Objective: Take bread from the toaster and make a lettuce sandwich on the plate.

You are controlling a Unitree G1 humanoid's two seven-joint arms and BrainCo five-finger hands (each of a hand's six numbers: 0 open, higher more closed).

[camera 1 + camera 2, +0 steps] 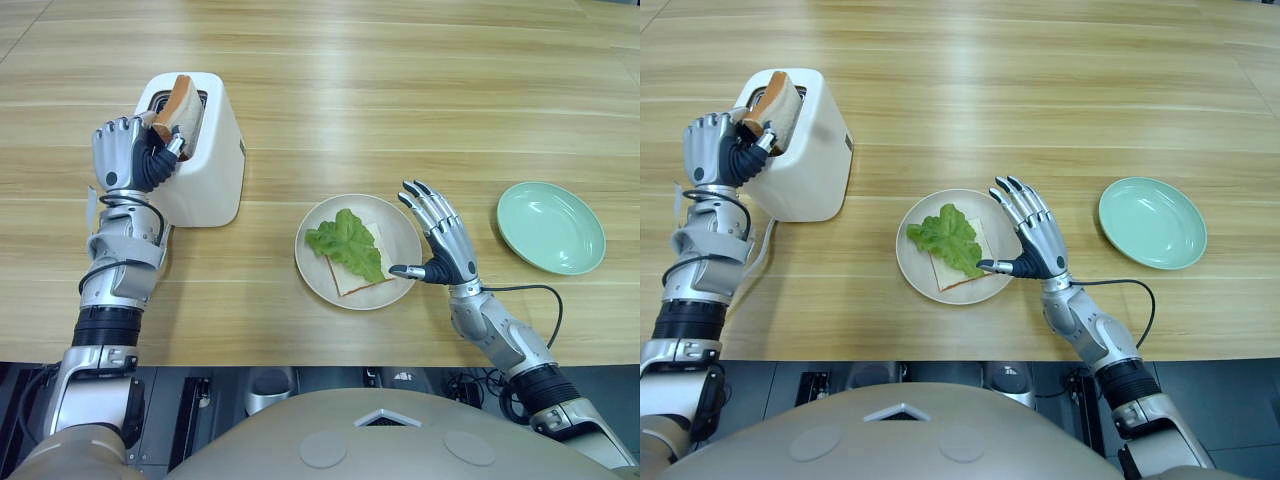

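A white toaster (205,150) stands at the left of the wooden table. A slice of bread (178,105) sticks up out of its slot, tilted, and my left hand (128,152) is shut on it from the left side. On the beige plate (400,232) in the middle lies another bread slice (350,282) with a green lettuce leaf (346,242) on top. My right hand (438,240) hovers open at the plate's right rim, fingers spread and holding nothing.
A pale green plate (550,226) sits bare at the right of the table. A black cable (540,292) loops from my right wrist near the table's front edge. The far half of the table is bare wood except for the toaster at the left.
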